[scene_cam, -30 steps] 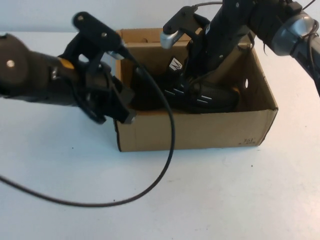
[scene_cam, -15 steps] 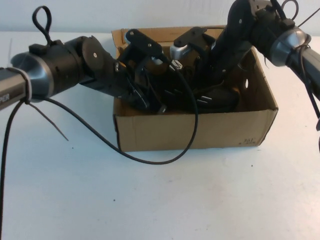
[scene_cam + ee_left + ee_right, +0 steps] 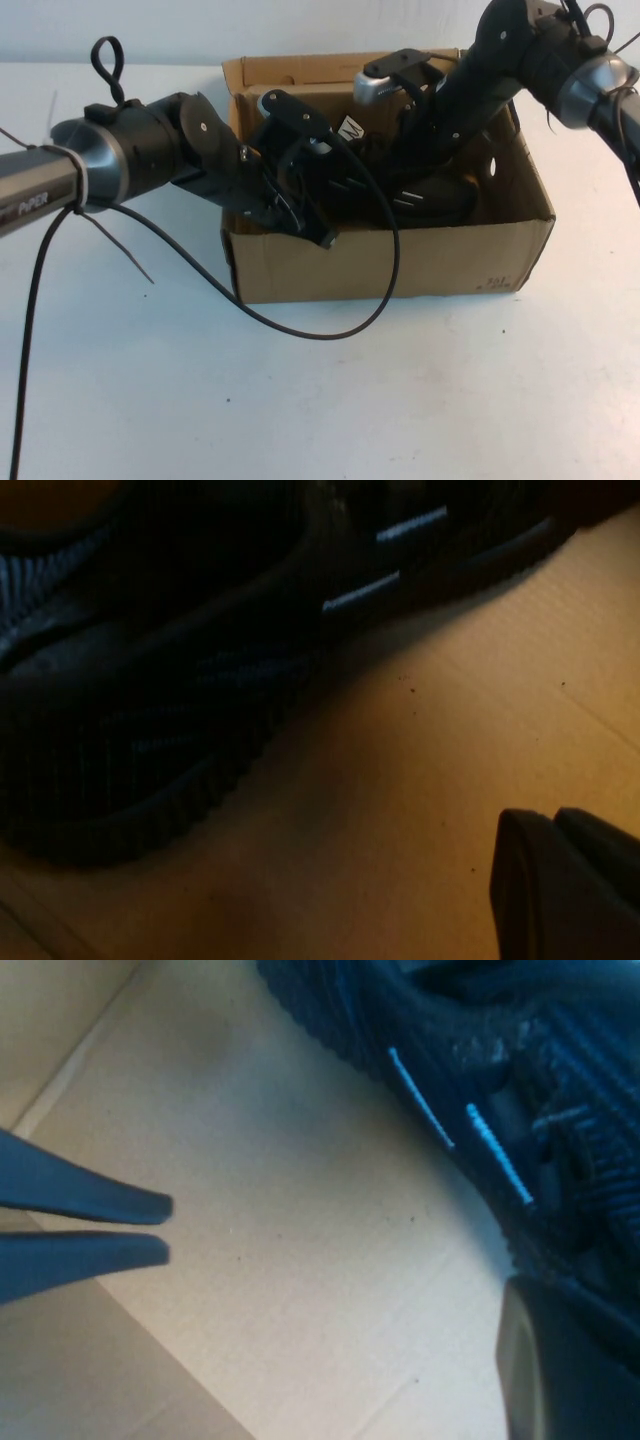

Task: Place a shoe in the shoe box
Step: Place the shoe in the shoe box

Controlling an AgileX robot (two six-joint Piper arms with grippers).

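The black sneaker point(image 3: 420, 185), white-dashed and ridge-soled, is lying inside the brown shoe box point(image 3: 400, 262), just beside the left tool point(image 3: 560, 890) and right tool point(image 3: 165, 1228), both pressed together, gripping nothing.

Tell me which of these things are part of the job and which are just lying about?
Part of the job:
- black sneaker, lying inside the box
- brown cardboard shoe box, open on top
- left pincer, shut, inside the box beside the sneaker
- right pincer, shut, over the box floor near the sneaker

Just lying about:
- black cable looping over the white table
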